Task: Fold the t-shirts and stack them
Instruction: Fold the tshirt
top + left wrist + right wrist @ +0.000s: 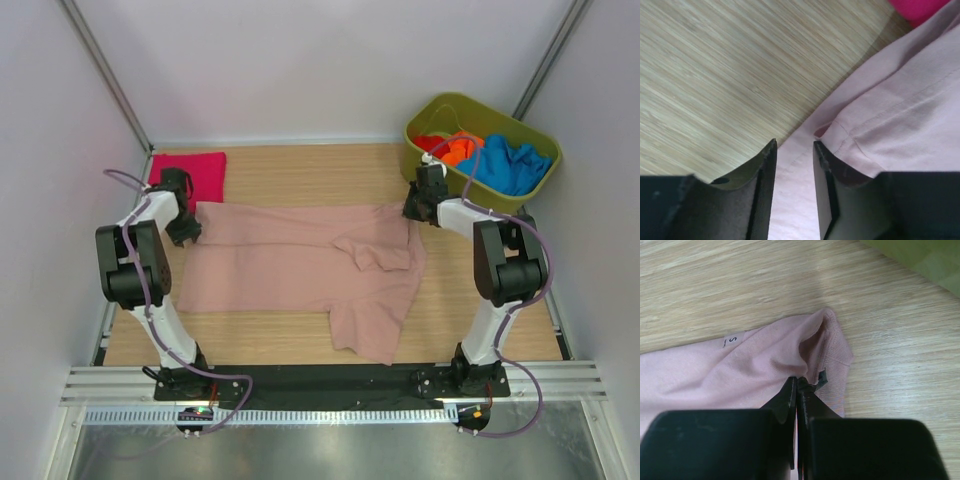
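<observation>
Pink cloth takes most of the desk (300, 170): the pink shirt (300, 260) lies flat and wide across the middle, its long side from left to right. A rumpled fold sits right of its centre, and one flap reaches toward the near edge. The left claw (185, 232) is low at the left edge of this shirt. In the left wrist view the left claw (794, 145) has its jaws a small way apart. A stitched hem of the pink shirt (900, 120) lies just under them and to their right, with bare desk (715, 75) on the other side. It grips nothing that I can see. The right claw (415, 210) is at the far right corner of the shirt. In the right wrist view the right claw (797, 382) is closed tight on a pinch of the pink shirt (740, 370) beside the ribbed collar, so the cloth rises in a small peak. A small label (732, 339) with the letter S shows on the cloth near it. The magenta shirt (205, 172) is folded at the far left of the desk, just behind the left claw. The olive tub (478, 101) stands in the far right corner. It holds a red shirt (430, 143), an orange shirt (460, 150) and a blue shirt (510, 165), all crumpled.
</observation>
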Action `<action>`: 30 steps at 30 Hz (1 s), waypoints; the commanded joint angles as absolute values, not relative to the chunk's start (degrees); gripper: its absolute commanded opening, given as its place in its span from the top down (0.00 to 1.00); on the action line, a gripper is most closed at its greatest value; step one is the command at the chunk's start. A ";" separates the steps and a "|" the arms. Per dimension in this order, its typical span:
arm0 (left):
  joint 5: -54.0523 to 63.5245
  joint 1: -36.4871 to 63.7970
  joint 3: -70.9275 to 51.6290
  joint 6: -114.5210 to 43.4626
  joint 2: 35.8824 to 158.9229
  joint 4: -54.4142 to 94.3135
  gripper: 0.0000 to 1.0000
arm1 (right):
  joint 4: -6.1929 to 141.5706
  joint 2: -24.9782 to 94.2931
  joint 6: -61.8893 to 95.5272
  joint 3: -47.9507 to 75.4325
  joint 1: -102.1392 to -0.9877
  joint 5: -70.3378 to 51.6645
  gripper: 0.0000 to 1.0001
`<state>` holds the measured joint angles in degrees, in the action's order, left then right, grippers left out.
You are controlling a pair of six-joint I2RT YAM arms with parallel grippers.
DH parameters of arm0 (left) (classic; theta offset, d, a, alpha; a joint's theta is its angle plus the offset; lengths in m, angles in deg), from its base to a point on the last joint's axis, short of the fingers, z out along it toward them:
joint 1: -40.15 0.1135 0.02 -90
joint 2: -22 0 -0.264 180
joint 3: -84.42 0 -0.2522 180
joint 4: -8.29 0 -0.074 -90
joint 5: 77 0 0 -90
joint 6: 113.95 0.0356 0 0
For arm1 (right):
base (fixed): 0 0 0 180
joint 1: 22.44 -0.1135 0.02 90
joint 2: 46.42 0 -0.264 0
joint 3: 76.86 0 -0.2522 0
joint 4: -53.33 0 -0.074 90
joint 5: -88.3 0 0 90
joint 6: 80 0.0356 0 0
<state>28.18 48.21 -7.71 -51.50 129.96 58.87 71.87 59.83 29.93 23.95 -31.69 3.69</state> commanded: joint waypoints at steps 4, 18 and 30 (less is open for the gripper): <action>24.17 50.35 -9.57 -55.24 122.55 56.42 0.56 | 68.94 59.75 30.75 22.75 -31.67 3.40 0.99; 14.76 51.49 -11.51 -60.77 126.14 50.44 0.56 | 69.11 60.27 30.92 22.05 -31.75 2.61 0.99; 22.66 51.49 -11.59 -61.74 128.17 52.55 1.00 | 68.85 60.89 32.06 20.29 -31.67 8.93 0.99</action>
